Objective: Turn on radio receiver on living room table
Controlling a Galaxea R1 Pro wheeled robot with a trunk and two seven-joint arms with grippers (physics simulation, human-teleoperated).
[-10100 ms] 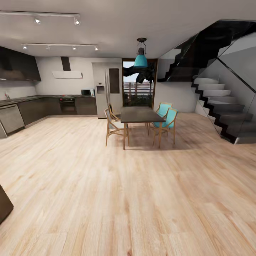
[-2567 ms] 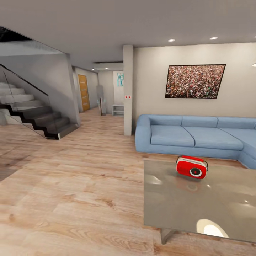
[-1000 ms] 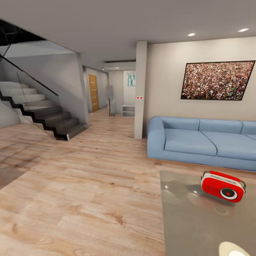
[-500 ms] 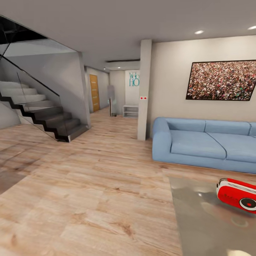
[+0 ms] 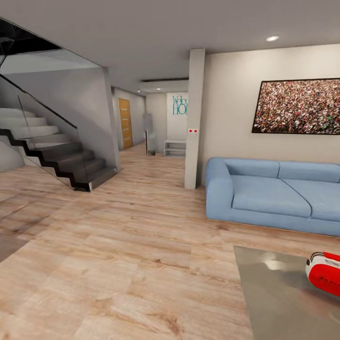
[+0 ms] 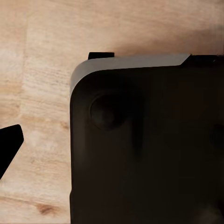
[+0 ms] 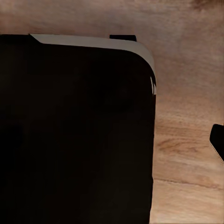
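I have the radio (image 5: 325, 279) half cut off at the edge of my head view, sitting on the grey table (image 5: 278, 302) in front of the blue sofa (image 5: 271, 196); the table's near corner lies toward me on the wooden floor (image 5: 118, 255); the stairs (image 5: 56, 160) are well off to the left, on the other side of the pillar from the sofa. Both wrist views look down at the floor past a dark rounded body of the robot (image 6: 144, 144), so I cannot tell whether either end effector is released or clenched. My worry from here is steering half blind: with the radio slipping out of frame, I could drive on past the table, or clip its corner with the base and jolt the radio across that glossy top; the arms look tucked low, so raising them late and close could knock the radio rather than press its switch; I judge I must square up to the table first.
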